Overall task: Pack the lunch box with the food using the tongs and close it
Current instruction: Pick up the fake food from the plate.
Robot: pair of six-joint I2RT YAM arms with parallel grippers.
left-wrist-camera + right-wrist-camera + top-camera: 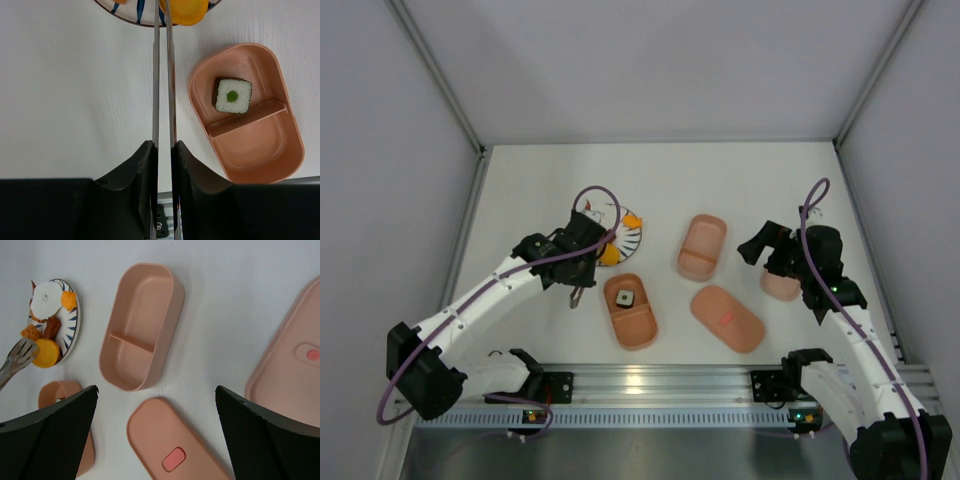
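Currently left gripper (pixel 163 150) clamps tongs (pixel 156 75), tips apparently on yellow food piece (pixel 184 11); right gripper (pixel 156 392) spread wide, holding nothing.

The top edge of my left wrist view is cutting off the plate (pixel 131 15), the tongs (pixel 156 75) tips and a yellow piece (pixel 182 12). My left end effector (pixel 162 146) is hiding part of the tongs. From above, my right arm (pixel 840 300) is covering part of 1 lid (pixel 780 288).

White table (pixel 720 180), grey walls (pixel 650 60), metal rail (pixel 660 383) at near edge
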